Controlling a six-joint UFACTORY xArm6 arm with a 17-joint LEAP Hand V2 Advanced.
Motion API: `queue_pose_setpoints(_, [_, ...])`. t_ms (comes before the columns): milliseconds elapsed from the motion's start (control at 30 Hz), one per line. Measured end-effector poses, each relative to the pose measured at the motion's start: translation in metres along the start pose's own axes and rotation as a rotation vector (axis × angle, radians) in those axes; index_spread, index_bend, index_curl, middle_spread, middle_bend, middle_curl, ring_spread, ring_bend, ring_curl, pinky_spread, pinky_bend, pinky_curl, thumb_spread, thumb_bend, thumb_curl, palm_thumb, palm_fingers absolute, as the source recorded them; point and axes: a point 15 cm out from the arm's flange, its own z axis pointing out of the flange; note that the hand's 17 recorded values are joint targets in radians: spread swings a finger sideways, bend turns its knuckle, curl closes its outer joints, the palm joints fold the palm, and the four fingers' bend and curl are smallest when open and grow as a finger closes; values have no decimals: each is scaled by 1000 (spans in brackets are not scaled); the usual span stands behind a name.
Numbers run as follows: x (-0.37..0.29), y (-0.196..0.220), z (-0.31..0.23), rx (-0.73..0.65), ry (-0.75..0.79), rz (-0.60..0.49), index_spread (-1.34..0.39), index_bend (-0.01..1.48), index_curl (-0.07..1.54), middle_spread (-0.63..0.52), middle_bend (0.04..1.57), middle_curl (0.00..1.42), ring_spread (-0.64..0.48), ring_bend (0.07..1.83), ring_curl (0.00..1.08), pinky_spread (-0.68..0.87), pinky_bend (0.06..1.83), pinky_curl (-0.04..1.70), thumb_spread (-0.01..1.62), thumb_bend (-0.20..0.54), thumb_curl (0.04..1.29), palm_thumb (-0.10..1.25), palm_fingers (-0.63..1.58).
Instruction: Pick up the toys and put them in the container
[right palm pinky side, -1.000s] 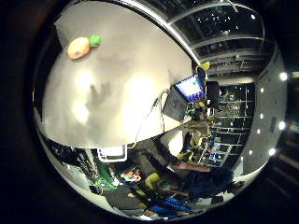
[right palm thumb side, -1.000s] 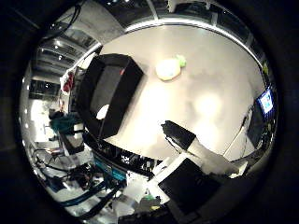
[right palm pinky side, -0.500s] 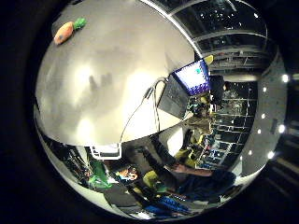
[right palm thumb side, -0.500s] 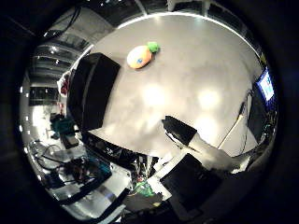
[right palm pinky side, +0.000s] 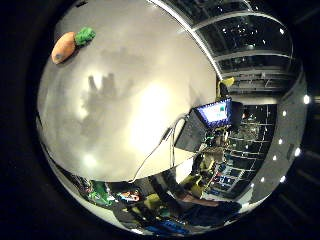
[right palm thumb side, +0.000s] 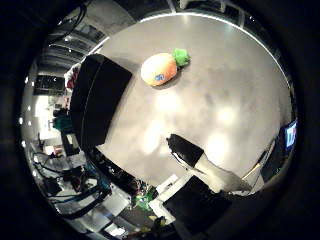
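You have one toy in sight: an orange carrot toy (right palm thumb side: 159, 69) with a green leafy top, lying on its side on the pale grey desk (right palm thumb side: 235, 90). In the thumb-side view it sits in the upper middle of the frame, just beside the black container (right palm thumb side: 97, 102), which fills the left-centre of that frame; whether the two touch you cannot tell. The green top points away from the container. In the little-finger-side view the same toy lies at the upper left of the frame, near the desk's edge.

Your hand (right palm thumb side: 197, 160) shows in the thumb-side view only as a single black-tipped white finger reaching in from the lower right of the frame; it hangs above bare desk, well apart from the toy, and holds nothing. One finger is not enough to say whether the fingers are spread or curled, so you cannot tell.

An open laptop with a lit screen (right palm pinky side: 216, 112) stands on the desk near its edge, at the right centre of the little-finger-side view.
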Motion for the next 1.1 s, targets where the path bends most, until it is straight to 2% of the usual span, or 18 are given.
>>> queue_pose_setpoints(133, [-16,-30,-3,18,1,-48,-376,145,235,-5,252,337,81,396,255,386,437,289,977,-26,304,601,177])
queue_pose_setpoints(533, [-82,-79,34,-6,-37,-150,-383,154,252,15,220,328,94,366,245,371,449,293,972,-24,307,611,116])
queue_pose_setpoints(867, [-80,-101,67,-37,-47,-144,-384,155,259,21,203,328,110,349,243,366,452,293,968,-27,306,614,111])
queue_pose_setpoints(1100, [-62,-98,91,-80,-56,-120,-380,161,263,15,223,334,99,334,242,363,434,286,968,-26,307,618,146])
